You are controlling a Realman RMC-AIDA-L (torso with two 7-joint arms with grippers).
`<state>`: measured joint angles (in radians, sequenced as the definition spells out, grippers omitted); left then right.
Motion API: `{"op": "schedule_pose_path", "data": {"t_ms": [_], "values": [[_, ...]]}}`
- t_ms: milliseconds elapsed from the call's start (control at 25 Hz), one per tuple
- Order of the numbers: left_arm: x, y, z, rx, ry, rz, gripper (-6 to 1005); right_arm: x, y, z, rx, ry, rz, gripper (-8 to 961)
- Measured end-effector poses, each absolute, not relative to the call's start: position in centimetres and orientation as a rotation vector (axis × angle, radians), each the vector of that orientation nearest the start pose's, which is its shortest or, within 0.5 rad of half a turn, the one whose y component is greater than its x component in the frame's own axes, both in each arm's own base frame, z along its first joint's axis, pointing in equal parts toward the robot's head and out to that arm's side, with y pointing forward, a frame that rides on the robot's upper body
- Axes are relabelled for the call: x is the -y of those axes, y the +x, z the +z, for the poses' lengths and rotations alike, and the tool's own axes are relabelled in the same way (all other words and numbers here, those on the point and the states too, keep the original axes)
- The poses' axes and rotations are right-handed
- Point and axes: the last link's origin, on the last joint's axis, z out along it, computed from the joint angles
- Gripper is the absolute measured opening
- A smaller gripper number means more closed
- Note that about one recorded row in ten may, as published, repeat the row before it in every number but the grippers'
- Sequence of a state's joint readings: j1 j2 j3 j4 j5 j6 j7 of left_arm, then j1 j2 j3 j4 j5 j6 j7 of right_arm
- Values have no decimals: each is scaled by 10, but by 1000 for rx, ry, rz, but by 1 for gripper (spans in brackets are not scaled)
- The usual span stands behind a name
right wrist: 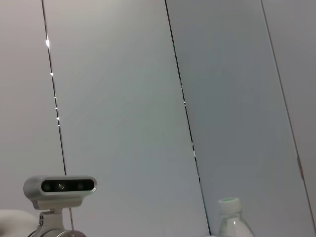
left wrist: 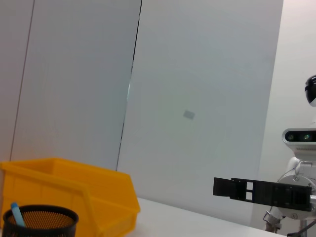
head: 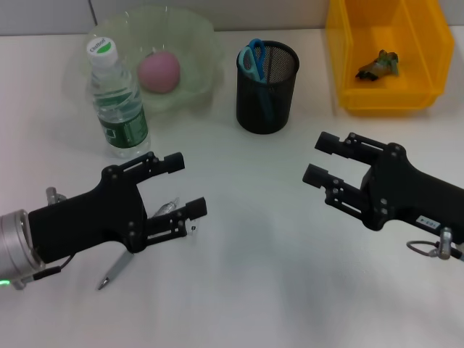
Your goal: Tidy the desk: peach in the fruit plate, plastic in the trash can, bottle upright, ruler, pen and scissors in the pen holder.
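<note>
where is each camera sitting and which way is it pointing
Head view: on the robot's head, looking down at the desk; left gripper and right gripper both show, open.
Left wrist view: low, looking across at the trash can and pen holder; shares the right gripper.
Right wrist view: low, facing the wall; shares the bottle.

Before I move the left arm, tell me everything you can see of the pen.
The pen is slim and silver-grey, looks metallic, and lies flat on the white desk at a slant. Its pointed tip is toward the robot, near the left side of the desk. Its far part is hidden behind the open left gripper, which hangs over it; whether they touch cannot be told. It is not in the pen holder. Nothing else lies against it.
</note>
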<state>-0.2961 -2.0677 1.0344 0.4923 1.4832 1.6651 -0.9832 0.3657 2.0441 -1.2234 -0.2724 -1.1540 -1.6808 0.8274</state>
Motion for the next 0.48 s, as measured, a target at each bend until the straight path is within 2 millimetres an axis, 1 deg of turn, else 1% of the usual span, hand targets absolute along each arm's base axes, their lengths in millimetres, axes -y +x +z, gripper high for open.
{"op": "schedule_pose_path", "data": {"t_ms": [240,320,480], "values": [[-244,-283,-23,417,-2609,-1082,791,-249,272,-32,-397,-2518,1233,531],[-243,-283,-22,416,-2608,-1089,791,-246,274,-33,-393,-2555,1213,531],[-242,-283,-22,413,-2610,-1095,791,-244,275,-34,-394,-2570,1205,531]]}}
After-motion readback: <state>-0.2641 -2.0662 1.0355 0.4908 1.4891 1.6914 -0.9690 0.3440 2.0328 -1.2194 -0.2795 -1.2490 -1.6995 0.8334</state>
